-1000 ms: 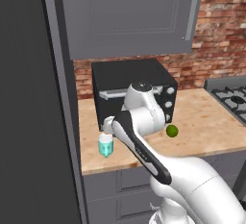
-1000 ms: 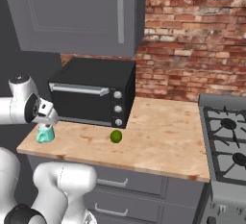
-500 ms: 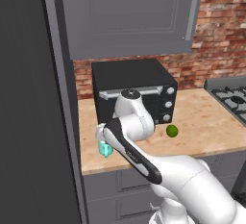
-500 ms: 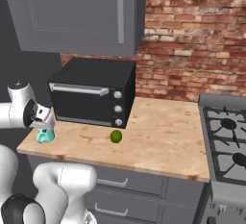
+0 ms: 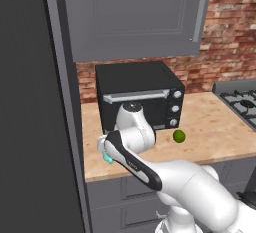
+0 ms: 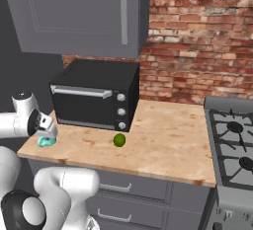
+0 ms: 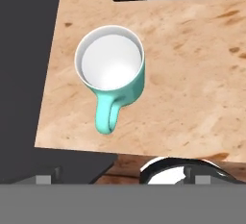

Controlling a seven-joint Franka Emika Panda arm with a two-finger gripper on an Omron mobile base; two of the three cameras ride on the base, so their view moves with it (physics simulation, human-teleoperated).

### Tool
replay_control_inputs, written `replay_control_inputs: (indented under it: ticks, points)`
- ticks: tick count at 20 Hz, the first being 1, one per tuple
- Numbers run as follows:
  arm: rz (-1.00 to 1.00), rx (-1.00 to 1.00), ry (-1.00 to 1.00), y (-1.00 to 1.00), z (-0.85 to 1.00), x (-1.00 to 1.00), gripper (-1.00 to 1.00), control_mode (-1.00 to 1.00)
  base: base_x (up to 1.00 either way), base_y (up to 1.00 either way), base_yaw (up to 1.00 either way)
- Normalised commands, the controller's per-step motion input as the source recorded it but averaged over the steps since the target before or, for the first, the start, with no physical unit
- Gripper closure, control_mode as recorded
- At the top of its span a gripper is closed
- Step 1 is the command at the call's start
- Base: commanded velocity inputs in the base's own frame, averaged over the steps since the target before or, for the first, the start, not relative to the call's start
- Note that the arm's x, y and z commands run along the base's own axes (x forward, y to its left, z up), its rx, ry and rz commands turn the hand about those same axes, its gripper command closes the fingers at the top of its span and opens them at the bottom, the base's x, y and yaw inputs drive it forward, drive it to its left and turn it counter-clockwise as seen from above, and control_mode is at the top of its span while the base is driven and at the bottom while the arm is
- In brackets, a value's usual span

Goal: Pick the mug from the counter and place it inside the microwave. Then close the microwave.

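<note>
Mug (image 5: 106, 156) mostly hidden behind arm in left base view, only teal sliver showing. In right base view mug (image 6: 46, 141) half covered by gripper (image 6: 47, 125) at counter's (image 6: 163, 145) left front corner. Gripper tips barely visible in hand view (cut off at bottom edge); jaws fully spread, holding nothing, above mug, not touching. Mug (image 7: 112, 71) upright, mouth up, handle pointing toward counter's front edge. Black oven (image 6: 96, 95) behind; lime (image 6: 119, 139) to right.
</note>
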Motion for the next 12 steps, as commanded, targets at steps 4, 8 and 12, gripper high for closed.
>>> replay_control_inputs:
  ticks: [4,8,12]
  points:
    - [-0.02,0.02,0.0,0.04,-0.05,0.17,-1.0,-1.0,0.0,0.0,0.0]
    - [-0.01,0.0,0.02,0.03,-0.05,0.07,-1.0,-1.0,0.0,0.0,0.0]
    - [0.0,0.0,0.0,0.11,-0.07,0.0,-1.0,-1.0,0.0,0.0,0.0]
